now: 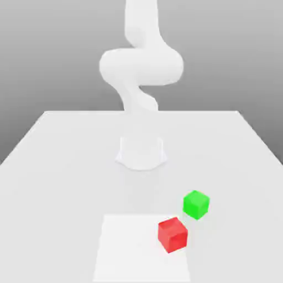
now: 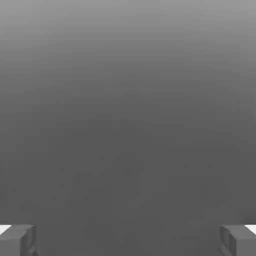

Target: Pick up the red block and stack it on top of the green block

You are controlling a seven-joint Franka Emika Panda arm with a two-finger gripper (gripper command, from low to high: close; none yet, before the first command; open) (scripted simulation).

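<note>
**Both cubes on the table, claw spread wide and holding nothing**

The white table (image 1: 61,166) spreads across the lower half of the exterior view, under a plain grey backdrop. The white arm (image 1: 141,66) rises from its round base (image 1: 141,152) near the middle of the tabletop and bends in thick curves toward twelve o'clock, running off the upper edge. A paler square patch (image 1: 127,249) lies on the table at six o'clock from the base.

The green block (image 1: 196,204) sits on the tabletop at about four o'clock from the base, just off the patch's far corner. The red block (image 1: 173,235) rests on the patch near its edge on the exterior view's right, at about seven o'clock from the green block. The two cubes are near each other but apart, each flat on the surface.

In the hand view the gripper (image 2: 128,240) stands released: its two grey fingertips (image 2: 17,240) sit far apart with nothing but grey background between them.
</note>
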